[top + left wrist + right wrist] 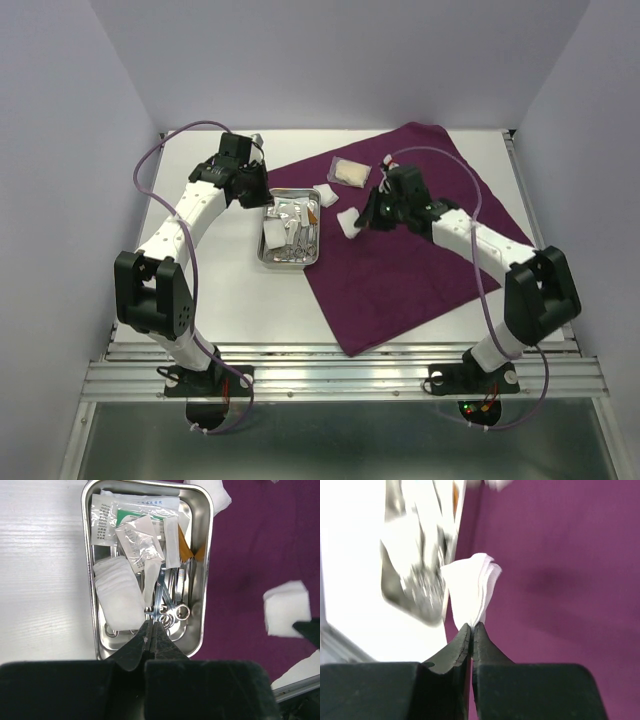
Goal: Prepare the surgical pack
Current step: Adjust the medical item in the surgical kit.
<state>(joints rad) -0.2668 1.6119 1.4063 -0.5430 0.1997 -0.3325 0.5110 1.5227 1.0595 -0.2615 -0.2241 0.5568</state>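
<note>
Right gripper (471, 626) clenched on a white gauze square (472, 592), centre frame, against purple cloth (560, 580); left gripper (151, 630) closed, empty, over the steel tray (87, 555); packet (135, 510) print illegible.

Robot arm (190, 215) x2 (470, 235); purple cloth (420, 270) x1; steel tray (88, 555) x1; gauze stack (117, 592) x3 (220, 495) (287, 607); loose clear packet (350, 172) x1; tray packets (135, 540) several; ring-handled instruments (167, 605) tangled, no. unclear.
</note>
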